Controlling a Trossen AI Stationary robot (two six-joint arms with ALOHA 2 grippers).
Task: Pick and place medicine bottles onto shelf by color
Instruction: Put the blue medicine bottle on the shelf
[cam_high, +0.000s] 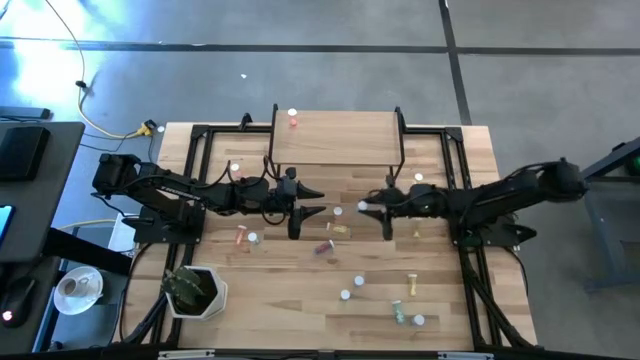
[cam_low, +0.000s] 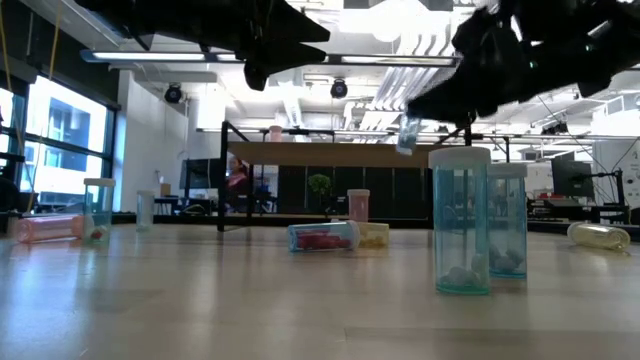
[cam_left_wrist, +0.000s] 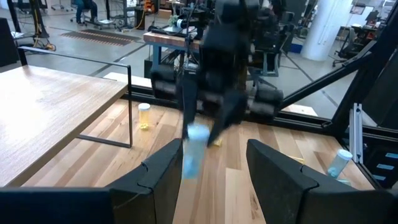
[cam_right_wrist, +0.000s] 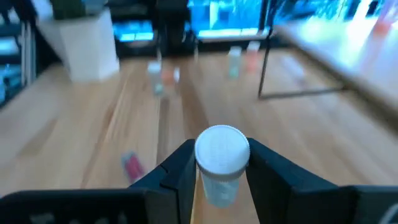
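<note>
Medicine bottles lie scattered over the plank tabletop (cam_high: 300, 300) in front of the shelf (cam_high: 335, 138), the small light-wood board on black legs at the table's far edge. One red bottle (cam_high: 293, 118) stands alone on the shelf's back left corner. The right gripper (cam_high: 366, 208), reaching in toward the centre just in front of the shelf, pinches a blue-grey bottle (cam_right_wrist: 221, 163) between its two dark fingers (cam_right_wrist: 180, 167); the right wrist view shows the white cap poking up between them, both pads pressed against its sides, and the low view shows the bottle carried clear of the table. From the left wrist view the same bottle (cam_left_wrist: 193, 151) hangs under the opposite arm, cap end uppermost.

The left gripper (cam_high: 310, 200) faces it from the other side of the centre, fingers spread apart with nothing between them, raised above the wood.

Below the two grippers a red bottle (cam_high: 324, 245) lies on its side next to a yellow one (cam_high: 341, 229). Near the left arm sit a pink bottle (cam_high: 240, 238) and a blue-grey bottle (cam_high: 253, 240). More bottles lie nearer the front edge, among them two upright white-capped ones (cam_high: 352, 288) and a yellow one (cam_high: 409, 284). A white pot with a green plant (cam_high: 195, 290) sits at the front left corner.
</note>
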